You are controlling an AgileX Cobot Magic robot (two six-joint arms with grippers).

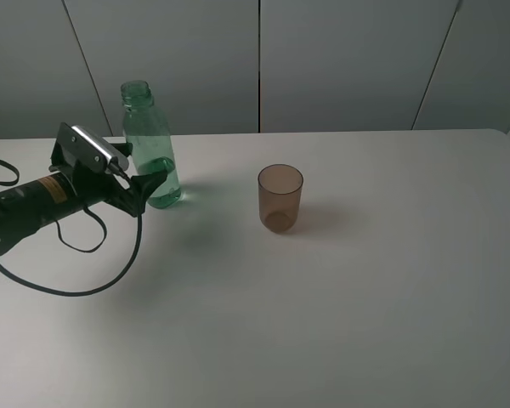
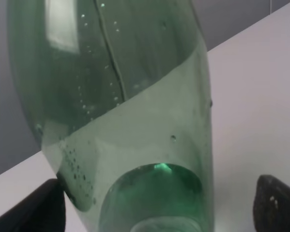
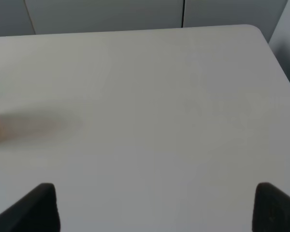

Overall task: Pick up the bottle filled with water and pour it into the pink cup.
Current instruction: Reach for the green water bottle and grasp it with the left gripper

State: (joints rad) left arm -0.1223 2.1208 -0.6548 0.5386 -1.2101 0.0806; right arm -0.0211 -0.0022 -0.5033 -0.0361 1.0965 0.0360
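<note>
One upright bottle [image 1: 146, 127] between parted fingers [image 2: 276, 205] of the left end effector [image 1: 143, 172]

Soft even light, faint shadows

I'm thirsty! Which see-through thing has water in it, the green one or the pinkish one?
The tall green bottle: a waterline shows partway up it. The short pink cup looks empty.
</note>
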